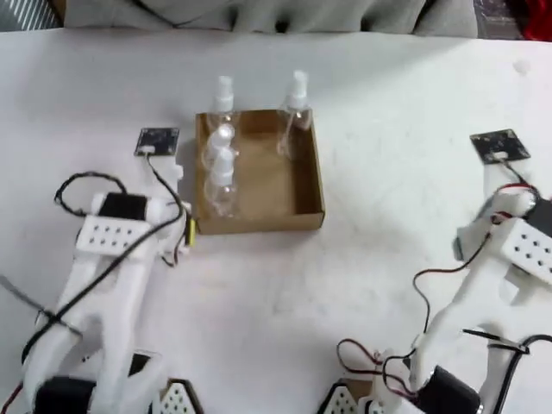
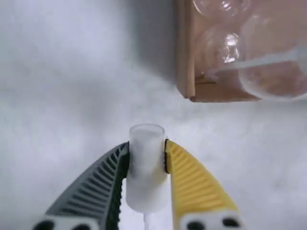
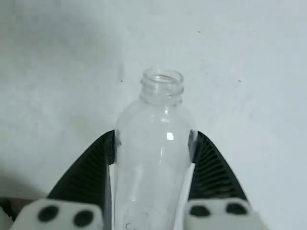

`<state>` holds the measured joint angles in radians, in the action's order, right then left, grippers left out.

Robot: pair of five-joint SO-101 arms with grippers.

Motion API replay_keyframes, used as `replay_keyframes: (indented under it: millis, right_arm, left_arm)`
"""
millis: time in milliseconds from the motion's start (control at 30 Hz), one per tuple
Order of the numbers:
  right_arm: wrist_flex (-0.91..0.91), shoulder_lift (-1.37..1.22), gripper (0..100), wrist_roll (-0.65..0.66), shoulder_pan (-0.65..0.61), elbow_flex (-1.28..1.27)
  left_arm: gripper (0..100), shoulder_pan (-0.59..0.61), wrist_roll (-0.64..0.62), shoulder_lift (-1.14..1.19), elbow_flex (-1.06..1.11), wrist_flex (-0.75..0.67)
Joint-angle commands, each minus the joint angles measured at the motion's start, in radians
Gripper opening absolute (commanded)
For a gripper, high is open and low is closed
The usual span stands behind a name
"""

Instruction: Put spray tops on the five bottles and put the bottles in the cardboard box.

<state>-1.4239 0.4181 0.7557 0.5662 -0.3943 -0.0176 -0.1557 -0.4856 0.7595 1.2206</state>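
My left gripper (image 2: 146, 146) is shut on a white spray top (image 2: 145, 167), held just above the table near a corner of the cardboard box (image 2: 186, 72). In the high view that gripper (image 1: 186, 229) sits at the box's front left corner. The box (image 1: 306, 185) holds several clear bottles with spray tops, two at the back (image 1: 223, 97) (image 1: 297, 102) and others along its left side (image 1: 222, 177). My right gripper (image 3: 154, 136) is shut on a clear bottle (image 3: 156, 153) with an open neck and no top, over bare table. The right arm (image 1: 517, 246) stands far right of the box.
Two small black squares are mounted on the arms, one left of the box (image 1: 158, 141) and one at the far right (image 1: 498, 145). Loose cables (image 1: 86, 185) trail from both arms. Open table lies between the arms in front of the box.
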Motion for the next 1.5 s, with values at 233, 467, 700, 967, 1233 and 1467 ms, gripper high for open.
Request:
replay_keyframes:
  millis: [233,467,700,967,1233,1467]
  right_arm:
    - [0.199,0.104,1.8,-0.163,-0.248,-0.037]
    - [0.417,0.174,1.6,-0.163,-0.315,-0.114]
    - [0.438,0.305,1.6,-0.427,-0.343,-0.189]
    - [0.438,0.53,1.5,-0.697,-0.41,-0.195]
    - [0.437,0.769,1.5,-0.867,-0.639,-0.195]
    - [0.452,0.928,1.5,-0.879,-0.932,-0.229]
  left_arm:
    - [2,0.012,0.002,-0.386,0.166,-0.13]
    - [2,0.012,0.005,-0.536,0.313,-0.253]
    - [2,0.012,0.002,-0.618,0.371,-0.298]
    - [2,0.028,0.005,-0.694,0.377,-0.293]
    - [2,0.18,0.008,-0.845,0.377,-0.295]
    - [2,0.229,0.008,-0.995,0.373,-0.295]
